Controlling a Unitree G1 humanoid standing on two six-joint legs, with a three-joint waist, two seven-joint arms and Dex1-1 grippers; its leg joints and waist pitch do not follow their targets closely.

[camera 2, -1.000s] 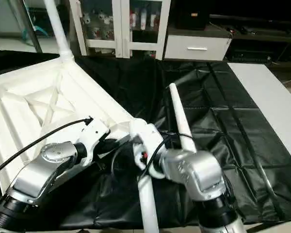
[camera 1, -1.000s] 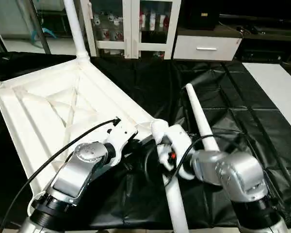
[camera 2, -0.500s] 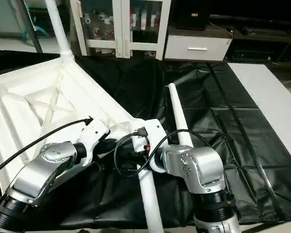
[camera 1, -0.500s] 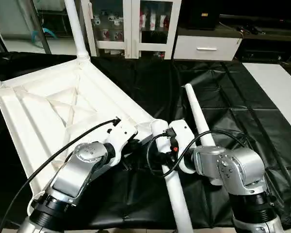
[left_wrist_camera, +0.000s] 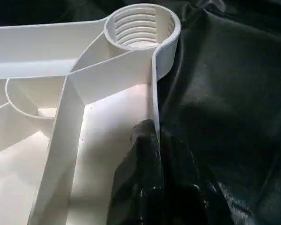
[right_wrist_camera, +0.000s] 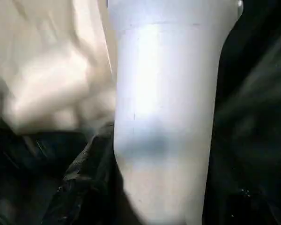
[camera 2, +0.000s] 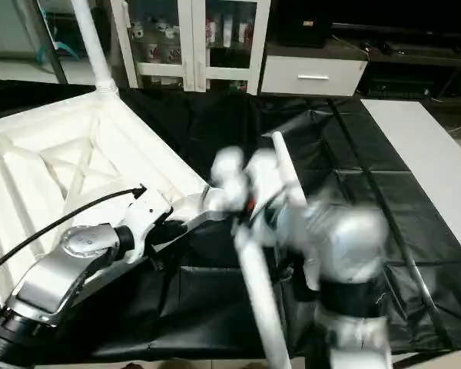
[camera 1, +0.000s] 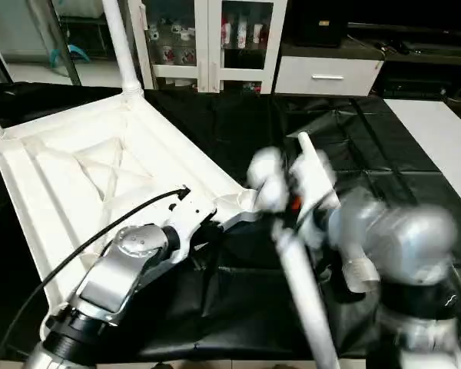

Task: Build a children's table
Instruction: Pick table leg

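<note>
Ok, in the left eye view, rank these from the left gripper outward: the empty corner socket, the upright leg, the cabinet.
1. Empty corner socket, just ahead of the left gripper, which pinches the tabletop rim.
2. Upright leg, at the tabletop's far corner.
3. Cabinet, beyond the black work surface.

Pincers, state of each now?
Left pincer: shut on the tabletop rim.
Right pincer: holding the loose leg, lifted off the black cover.

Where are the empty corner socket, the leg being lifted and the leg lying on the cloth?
Corner socket (left_wrist_camera: 139,26): left wrist view, threaded inside.
Lifted leg (camera 1: 303,296): left eye view, mid shaft.
Lying leg (camera 1: 305,148): left eye view, far end.
</note>
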